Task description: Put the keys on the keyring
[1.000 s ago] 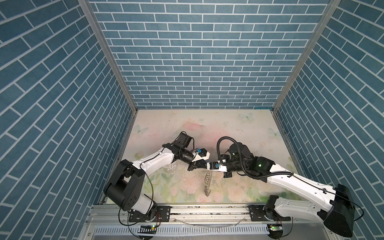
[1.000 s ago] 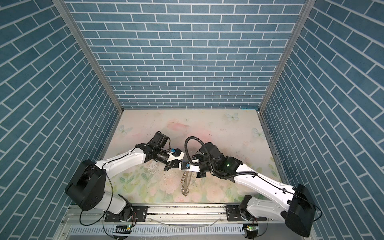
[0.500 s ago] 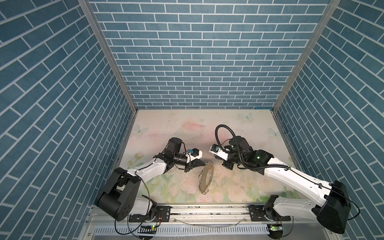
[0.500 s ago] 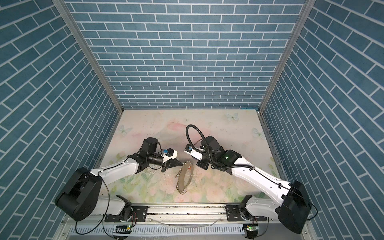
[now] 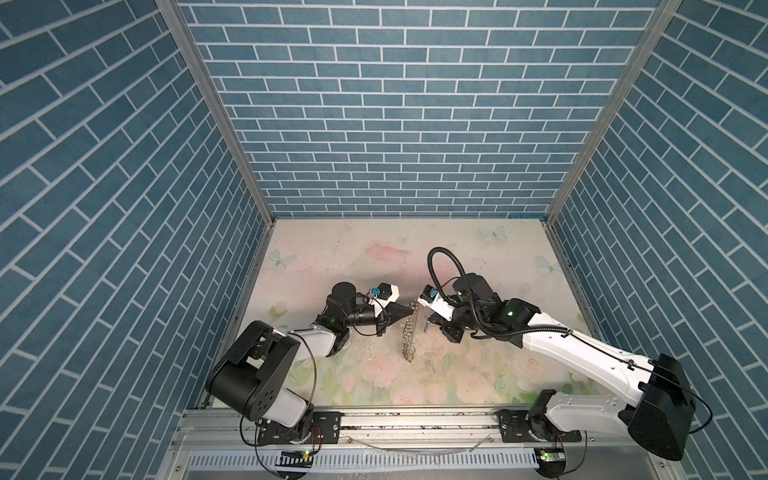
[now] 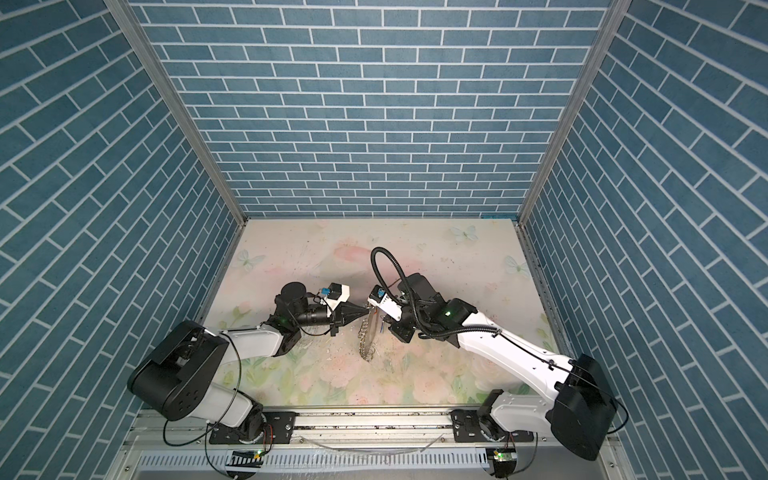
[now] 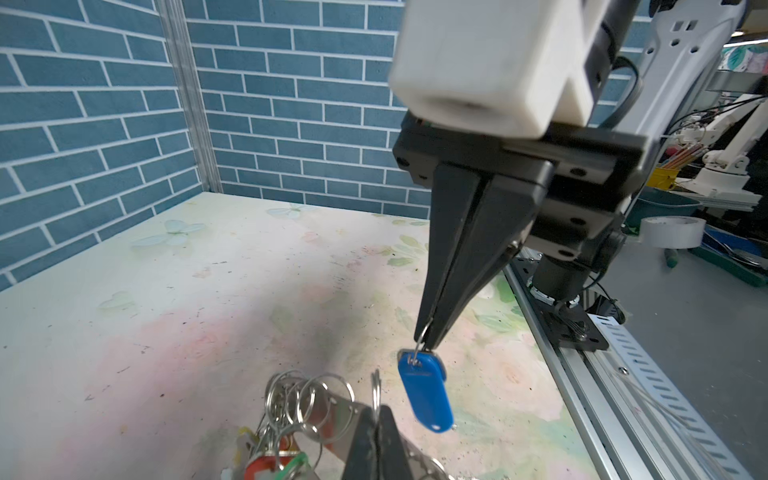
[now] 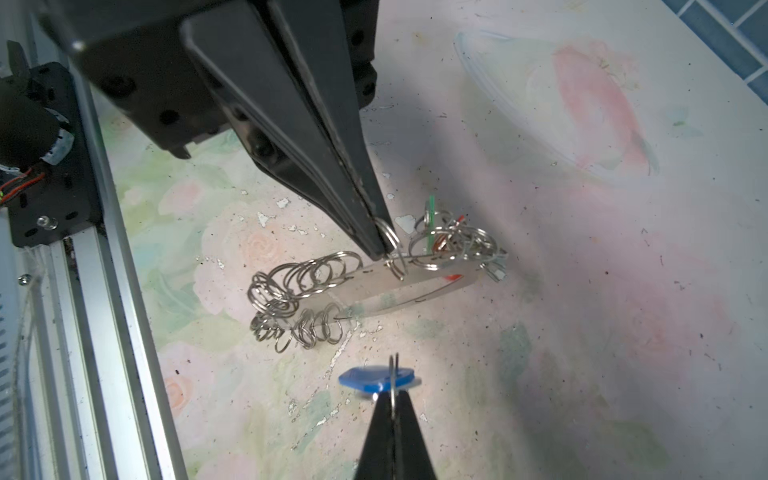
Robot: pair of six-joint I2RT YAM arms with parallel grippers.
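Left tool clamps a small split ring of the large silvery hoop keyring; right tool clamps the blue plastic-tagged key, just at keyring's 3 o'clock in both top views. Red tag and green tag seem already on; blue one still to thread

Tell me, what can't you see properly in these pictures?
- Left wrist view: the red and green tags are cut off by the bottom edge, so the keys there cannot be counted.
- Right wrist view: the blue tag is blurred and edge-on, so no key shows on it.
- Both top views: the keyring is too small to show where the left gripper pinches it.
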